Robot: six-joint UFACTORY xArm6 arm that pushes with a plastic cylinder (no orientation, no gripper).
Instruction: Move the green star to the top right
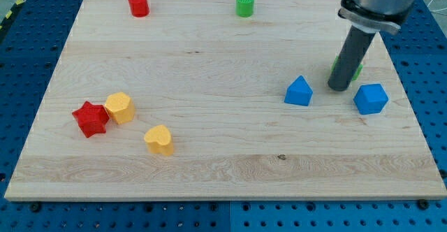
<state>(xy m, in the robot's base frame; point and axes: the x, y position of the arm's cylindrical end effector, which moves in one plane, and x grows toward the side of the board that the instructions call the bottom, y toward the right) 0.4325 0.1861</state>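
Observation:
The green star (357,70) lies at the view's right, mostly hidden behind my rod; only green slivers show at the rod's sides. My tip (339,87) rests on the board just below and left of the star, touching or nearly touching it. A blue triangular block (299,91) is to the tip's left and a blue hexagonal block (370,98) is to its lower right.
A green cylinder (244,4) and a red cylinder (138,4) stand at the view's top. A red star (90,119), a yellow hexagonal block (119,107) and a yellow heart (160,140) lie at the lower left. The wooden board (223,169) sits on a blue pegboard.

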